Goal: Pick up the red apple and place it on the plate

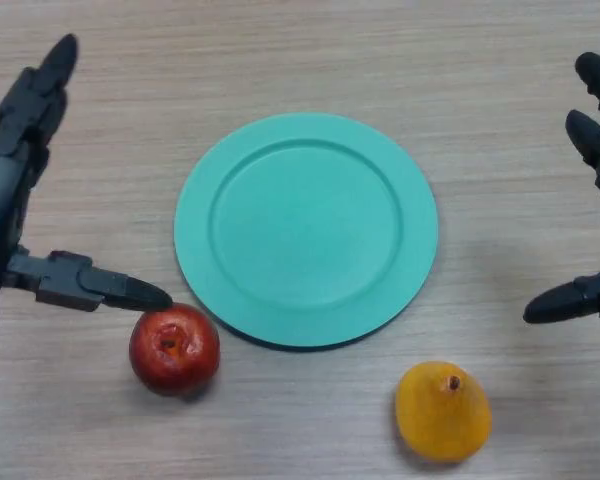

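Apple (174, 348) lies just below the spread, empty left hand (25, 180), its thumb tip above it.

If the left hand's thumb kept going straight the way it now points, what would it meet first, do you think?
Hard to say: the left hand has its thumb tip at the apple's upper left edge, though height above it is unclear.

A red apple (174, 348), a plain teal-green plate (306, 228) and an orange-yellow pear (443, 411) lie on a pale wood-grain table (300, 60); both hands are black.
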